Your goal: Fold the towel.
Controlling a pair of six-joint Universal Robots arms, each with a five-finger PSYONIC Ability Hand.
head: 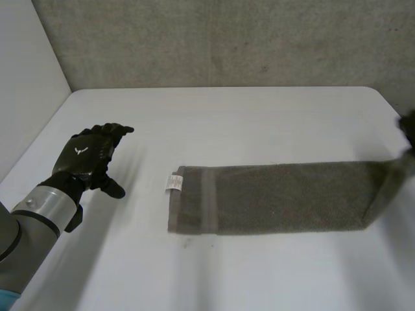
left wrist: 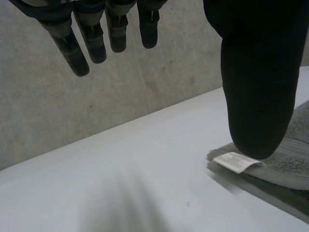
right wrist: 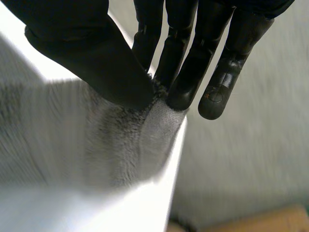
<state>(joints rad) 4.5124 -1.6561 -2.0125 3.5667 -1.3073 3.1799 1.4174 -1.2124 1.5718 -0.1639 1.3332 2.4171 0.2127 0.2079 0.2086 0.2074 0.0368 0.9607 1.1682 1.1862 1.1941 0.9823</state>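
Note:
A grey-brown towel (head: 279, 197), folded into a long strip, lies across the white table (head: 214, 123). A white label (head: 175, 182) sticks out at its left end; the label (left wrist: 235, 162) also lies just past my left thumb in the left wrist view. My right hand (head: 408, 127) is at the table's right edge and lifts the towel's right end off the surface. In the right wrist view this hand (right wrist: 159, 53) pinches the towel's edge (right wrist: 159, 121) between thumb and fingers. My left hand (head: 91, 155) hovers open over bare table, left of the towel, holding nothing.
A grey concrete wall (head: 227, 42) stands behind the table. The table's right edge (right wrist: 176, 164) runs right under the pinched towel end, with the floor below it. Bare table lies in front of and behind the towel.

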